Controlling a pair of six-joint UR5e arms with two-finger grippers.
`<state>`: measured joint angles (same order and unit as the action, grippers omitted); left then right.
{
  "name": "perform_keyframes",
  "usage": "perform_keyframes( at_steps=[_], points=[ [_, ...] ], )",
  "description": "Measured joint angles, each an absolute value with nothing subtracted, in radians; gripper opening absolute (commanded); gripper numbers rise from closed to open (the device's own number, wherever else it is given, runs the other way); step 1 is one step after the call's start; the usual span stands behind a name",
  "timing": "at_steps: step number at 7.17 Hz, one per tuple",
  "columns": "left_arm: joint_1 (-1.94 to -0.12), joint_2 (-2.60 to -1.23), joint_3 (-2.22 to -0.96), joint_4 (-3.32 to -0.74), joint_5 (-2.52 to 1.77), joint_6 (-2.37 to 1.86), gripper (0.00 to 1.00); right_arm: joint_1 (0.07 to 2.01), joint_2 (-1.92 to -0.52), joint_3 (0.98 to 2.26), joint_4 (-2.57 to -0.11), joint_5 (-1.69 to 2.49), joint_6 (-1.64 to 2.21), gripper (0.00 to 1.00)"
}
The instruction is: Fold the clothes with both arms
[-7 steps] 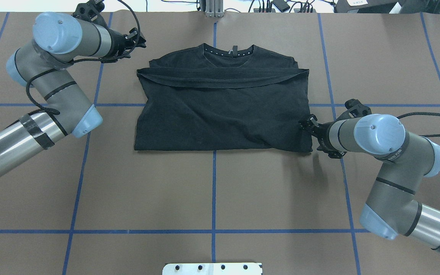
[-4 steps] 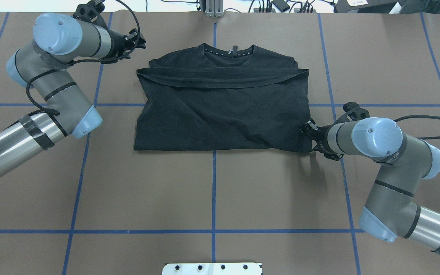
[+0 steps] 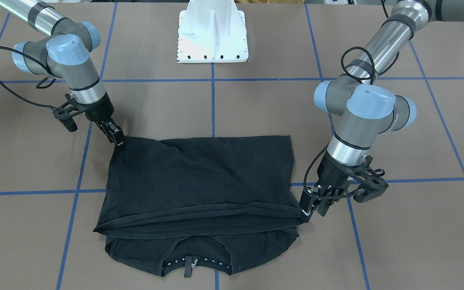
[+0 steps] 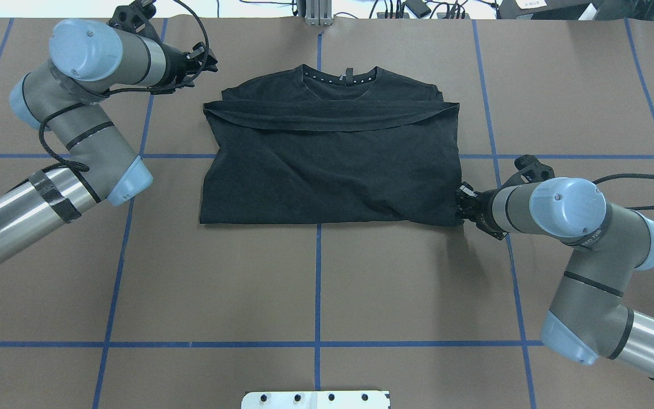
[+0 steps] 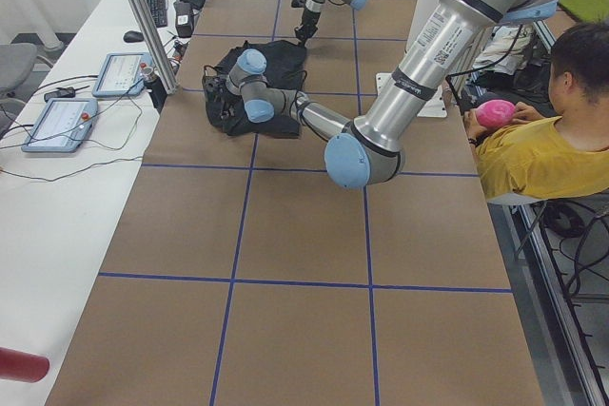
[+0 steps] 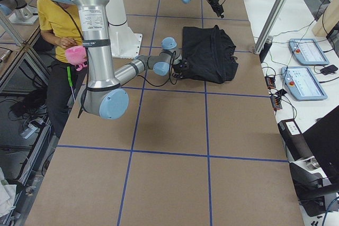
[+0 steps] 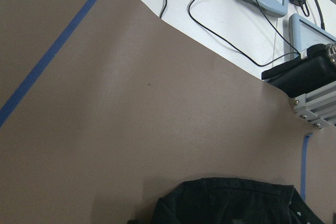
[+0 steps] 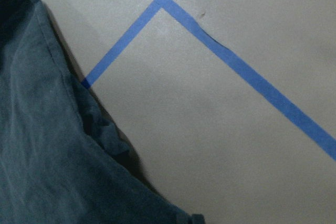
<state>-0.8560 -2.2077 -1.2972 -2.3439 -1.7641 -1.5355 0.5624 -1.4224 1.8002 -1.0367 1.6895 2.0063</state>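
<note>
The black T-shirt (image 4: 332, 165) lies flat mid-table, folded once, its hem laid across the chest and its collar (image 4: 341, 76) at the far side. It also shows in the front view (image 3: 199, 177) and the right wrist view (image 8: 42, 145). No print shows. My left gripper (image 4: 205, 61) hangs above the table by the hem's far-left end (image 3: 313, 207), jaws apart and empty. My right gripper (image 4: 462, 203) is at the shirt's near-right corner (image 3: 116, 137). It is closing on the cloth.
The brown table is marked with blue tape lines (image 4: 318, 284). The white pedestal base (image 3: 212, 36) stands at the robot's side. A side bench with control pendants (image 6: 304, 51) and an aluminium post lies beyond the far edge. A seated person in yellow (image 6: 53, 14) is beside the base.
My right gripper has come down a little closer to the cloth. The left arm and the shirt have not visibly moved.
</note>
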Motion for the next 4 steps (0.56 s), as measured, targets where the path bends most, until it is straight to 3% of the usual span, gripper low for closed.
perform_keyframes(
  at_steps=[4],
  points=[
    [-0.856,-2.211,-1.309,-2.336,-1.764,-1.537,0.66,0.554,-1.536,1.945,-1.035,1.755,2.007,0.00]
  ],
)
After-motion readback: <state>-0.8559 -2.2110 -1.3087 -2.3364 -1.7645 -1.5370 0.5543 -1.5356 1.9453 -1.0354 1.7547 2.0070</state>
